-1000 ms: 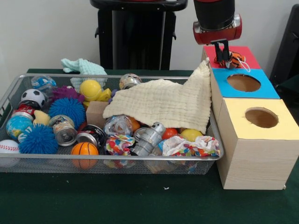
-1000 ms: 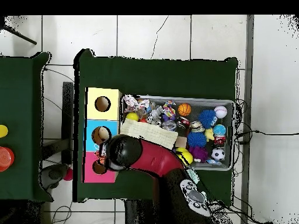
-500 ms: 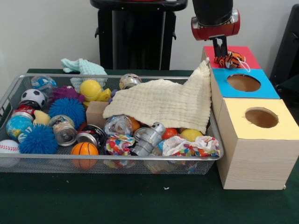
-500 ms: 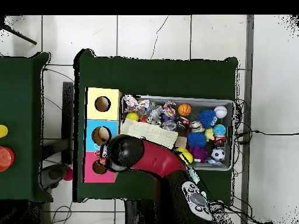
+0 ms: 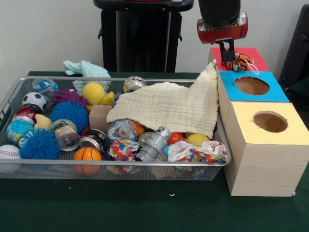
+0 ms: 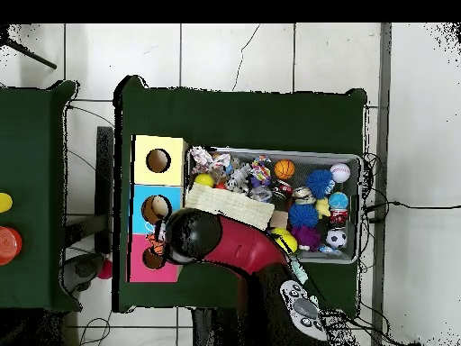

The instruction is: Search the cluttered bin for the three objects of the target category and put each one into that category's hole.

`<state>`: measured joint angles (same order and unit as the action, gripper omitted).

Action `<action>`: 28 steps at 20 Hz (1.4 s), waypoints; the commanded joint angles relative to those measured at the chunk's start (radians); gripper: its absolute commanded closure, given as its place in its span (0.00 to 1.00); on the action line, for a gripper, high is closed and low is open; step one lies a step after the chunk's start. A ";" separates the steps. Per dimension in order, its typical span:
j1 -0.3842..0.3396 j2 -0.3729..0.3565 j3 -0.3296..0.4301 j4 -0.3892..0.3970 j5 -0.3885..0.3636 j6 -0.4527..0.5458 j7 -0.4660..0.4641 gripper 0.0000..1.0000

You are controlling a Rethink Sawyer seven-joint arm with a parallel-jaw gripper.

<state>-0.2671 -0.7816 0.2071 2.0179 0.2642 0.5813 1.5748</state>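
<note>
Gripper point(image 5: 227, 52) hangs over red-topped box at table's far right; finger spacing unclear. Tiger toy point(image 5: 239, 61) sits on red surround just beside it, apparently not down hole point(image 6: 152, 260). Delivery step; next: nudge tiger in, return to bin point(image 5: 120, 163).

Orange striped plush tiger point(image 5: 240, 61), lain on the red-surrounded hole point(image 5: 251, 57), just beside the fingertips point(image 5: 227, 54).

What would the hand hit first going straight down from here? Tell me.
Most likely the red top of the wooden box; the orange tiger toy lies on it, right beside the hand. Depth is unclear.
</note>
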 commanded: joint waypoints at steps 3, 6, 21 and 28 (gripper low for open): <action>-0.019 0.023 0.028 0.007 0.061 -0.077 0.198 1.00; -0.016 0.027 0.030 0.005 0.070 -0.071 0.205 1.00; 0.009 0.051 0.059 0.025 0.142 -0.102 0.223 1.00; 0.038 0.082 0.028 0.009 0.119 -0.115 0.209 1.00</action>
<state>-0.2409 -0.7533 0.2072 2.0202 0.3500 0.5425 1.5748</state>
